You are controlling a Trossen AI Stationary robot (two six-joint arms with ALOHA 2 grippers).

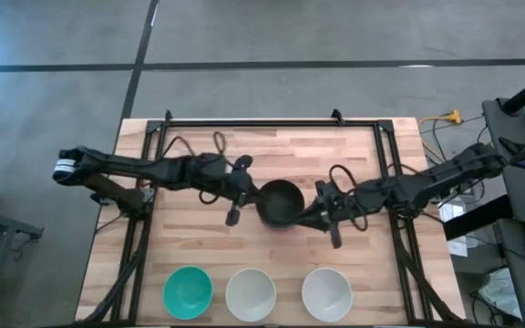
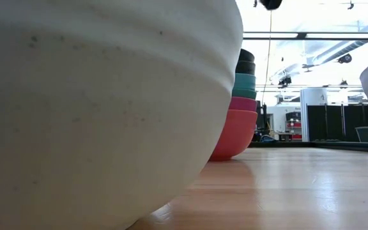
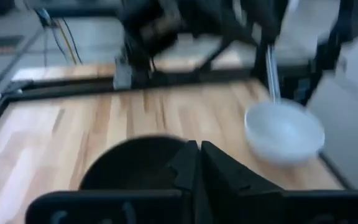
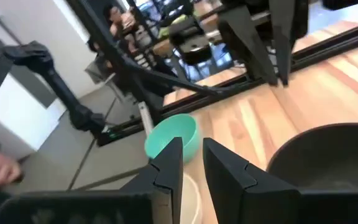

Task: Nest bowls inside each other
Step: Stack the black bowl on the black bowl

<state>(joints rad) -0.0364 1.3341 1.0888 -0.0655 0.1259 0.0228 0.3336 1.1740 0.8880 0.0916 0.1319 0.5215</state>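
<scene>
A stack of nested bowls (image 2: pixel 238 108) stands on the table's middle: red at the bottom, magenta, teal, and a black bowl (image 1: pixel 279 202) on top. My left gripper (image 1: pixel 253 193) is shut beside the black bowl's left rim (image 3: pixel 135 163), with its fingertips (image 3: pixel 199 158) together. My right gripper (image 1: pixel 311 214) stands open at a narrow gap by the bowl's right rim (image 4: pixel 328 155), with nothing between its fingers (image 4: pixel 192 158). Neither gripper touches the rim. A teal bowl (image 1: pixel 187 292) and two white bowls (image 1: pixel 250 293) (image 1: pixel 326 293) rest on their bases in a row along the near edge.
A black metal frame (image 1: pixel 272 123) runs along the table's far edge and both sides. Bare wood lies between the stack and the near row of bowls. The middle white bowl (image 2: pixel 94 96) fills most of the low view. Cables and equipment (image 1: pixel 518 164) sit off the right edge.
</scene>
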